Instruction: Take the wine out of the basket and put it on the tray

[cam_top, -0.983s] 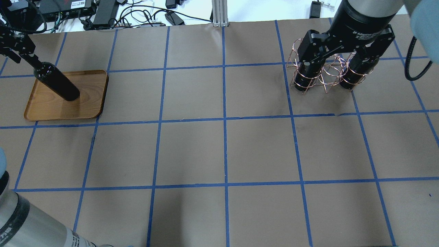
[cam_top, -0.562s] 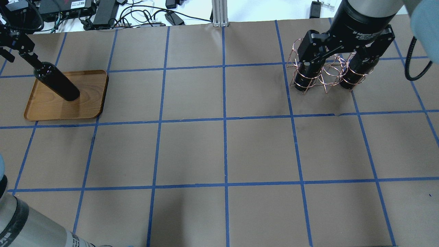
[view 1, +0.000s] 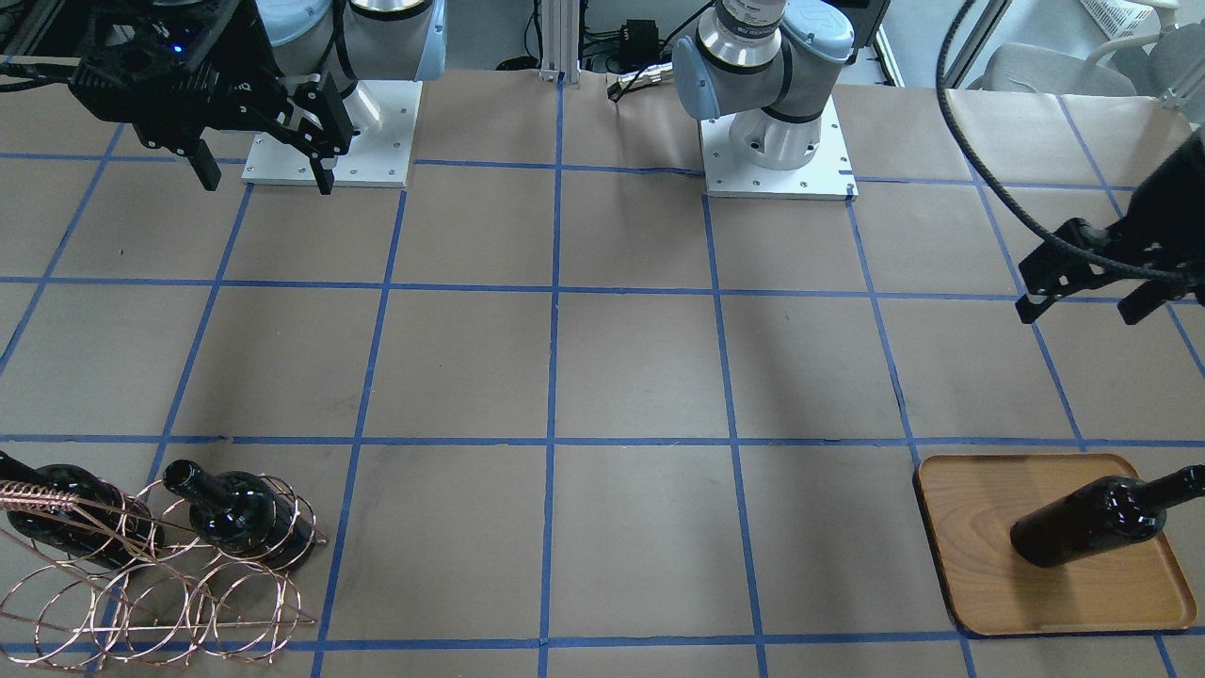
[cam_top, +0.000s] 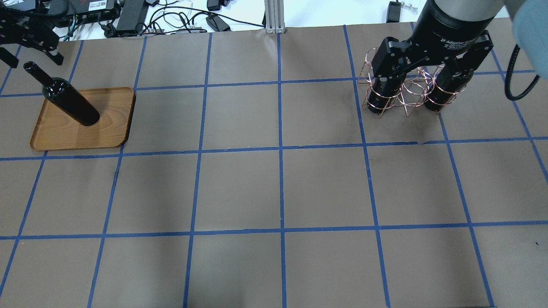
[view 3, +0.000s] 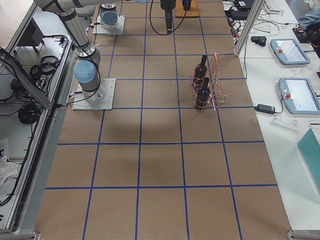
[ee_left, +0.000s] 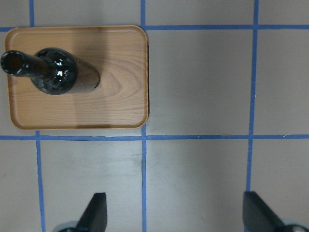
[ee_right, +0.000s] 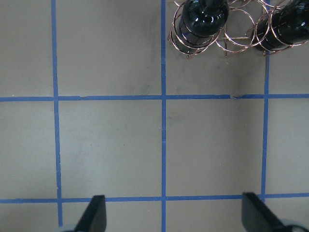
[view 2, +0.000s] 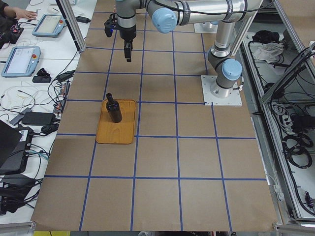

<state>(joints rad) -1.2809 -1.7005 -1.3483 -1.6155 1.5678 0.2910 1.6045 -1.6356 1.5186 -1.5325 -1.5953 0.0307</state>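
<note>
One wine bottle (cam_top: 70, 102) stands upright on the wooden tray (cam_top: 109, 130) at the far left, also seen in the front view (view 1: 1083, 523) and the left wrist view (ee_left: 58, 77). My left gripper (cam_top: 32, 57) is open and empty, higher than and well short of the bottle's neck, apart from it; it shows in the left wrist view (ee_left: 176, 217). Two more bottles (view 1: 245, 518) (view 1: 66, 508) stand in the copper wire basket (view 1: 141, 584) at the far right. My right gripper (view 1: 264, 174) is open and empty, high over the table, well short of the basket (cam_top: 406, 96).
Cables and power bricks (cam_top: 128, 13) lie past the table's far edge. An aluminium post (cam_top: 274, 17) stands at the far middle. The two arm bases (view 1: 329, 132) (view 1: 777, 141) sit on white plates. Teach pendants (view 3: 287, 50) lie on a side table.
My left gripper has let go of the bottle's neck, opened and lifted away. The bottle stays standing on the tray. The right arm has not moved.
</note>
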